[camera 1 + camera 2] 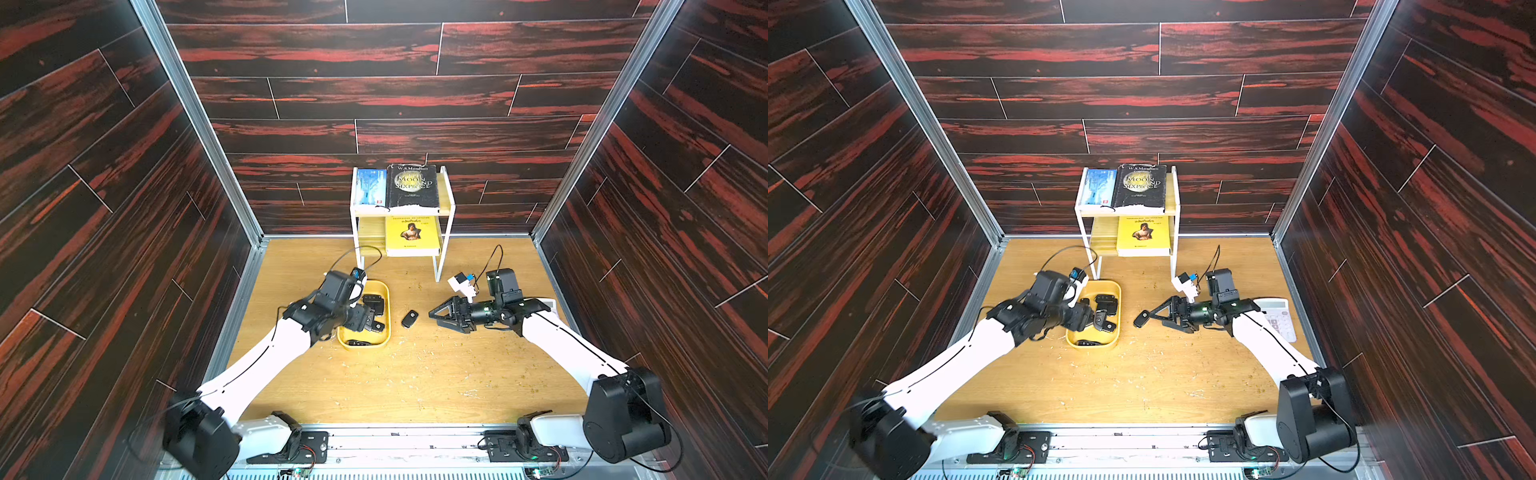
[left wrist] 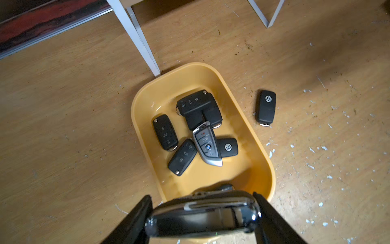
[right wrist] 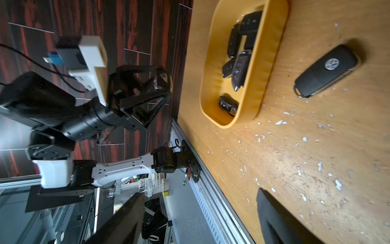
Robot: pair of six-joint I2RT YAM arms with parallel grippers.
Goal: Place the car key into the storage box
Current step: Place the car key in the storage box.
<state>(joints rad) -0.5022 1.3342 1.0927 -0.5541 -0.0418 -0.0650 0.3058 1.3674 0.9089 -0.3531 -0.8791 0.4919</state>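
Observation:
The yellow storage box (image 1: 362, 345) (image 1: 1118, 332) lies left of centre, with several black key fobs (image 2: 202, 118) inside it. My left gripper (image 2: 202, 197) (image 1: 365, 319) hangs over the box's near end, shut on a glossy black car key (image 2: 202, 213) that spans the gap between its fingers. It also shows in the right wrist view, where this held key (image 3: 162, 81) is raised above the box (image 3: 266, 69). Another black car key (image 1: 409, 319) (image 1: 1142, 319) (image 2: 266, 107) (image 3: 327, 70) lies flat on the table right of the box. My right gripper (image 1: 434, 313) (image 3: 200, 207) is open and empty, just right of that key.
A white two-tier shelf (image 1: 401, 208) with books stands at the back, one leg (image 2: 143, 48) close to the box's far end. A white calculator (image 1: 1277, 318) lies under my right arm. Dark panelled walls enclose the wooden table (image 1: 415, 382).

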